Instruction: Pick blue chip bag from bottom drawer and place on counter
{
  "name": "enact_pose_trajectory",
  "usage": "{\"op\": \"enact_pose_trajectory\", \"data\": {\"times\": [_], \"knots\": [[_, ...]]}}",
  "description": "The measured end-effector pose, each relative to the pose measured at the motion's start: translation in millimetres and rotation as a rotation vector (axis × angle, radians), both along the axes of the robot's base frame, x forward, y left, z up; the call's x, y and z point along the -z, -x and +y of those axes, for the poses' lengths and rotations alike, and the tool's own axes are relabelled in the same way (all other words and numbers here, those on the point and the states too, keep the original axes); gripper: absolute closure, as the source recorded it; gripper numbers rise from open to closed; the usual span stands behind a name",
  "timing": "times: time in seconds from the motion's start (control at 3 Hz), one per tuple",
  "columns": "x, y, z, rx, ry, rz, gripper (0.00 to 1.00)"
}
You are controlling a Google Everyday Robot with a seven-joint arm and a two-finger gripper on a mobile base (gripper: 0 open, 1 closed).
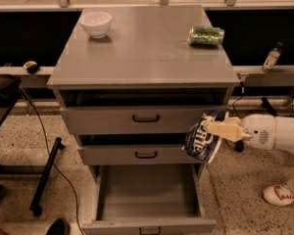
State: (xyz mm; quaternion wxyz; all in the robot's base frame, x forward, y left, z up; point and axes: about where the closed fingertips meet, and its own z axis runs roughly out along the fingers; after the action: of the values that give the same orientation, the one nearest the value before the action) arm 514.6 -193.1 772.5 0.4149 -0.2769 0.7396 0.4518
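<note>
My gripper (211, 129) reaches in from the right and is shut on the blue chip bag (200, 141), a navy foil bag with white lettering. The bag hangs in the air at the cabinet's right front corner, level with the middle drawer front. The bottom drawer (147, 222) is pulled out below and looks empty inside. The grey counter (144, 45) lies above the gripper and bag.
A white bowl (95, 23) sits at the counter's back left and a green shiny can (206, 35) at its back right. The top two drawers are slightly open. A bottle (271, 58) stands on a ledge at right. A shoe (279, 195) and cables lie on the floor.
</note>
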Motion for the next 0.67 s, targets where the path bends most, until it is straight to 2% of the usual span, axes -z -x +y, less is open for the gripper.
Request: {"op": "enact_pose_trajectory", "data": {"times": [0.33, 0.67], "knots": [[-24.6, 6.3, 21.1, 0.067, 0.183, -0.063, 1.0], [-35.0, -7.1, 19.7, 0.132, 0.213, -0.101, 1.0]]}}
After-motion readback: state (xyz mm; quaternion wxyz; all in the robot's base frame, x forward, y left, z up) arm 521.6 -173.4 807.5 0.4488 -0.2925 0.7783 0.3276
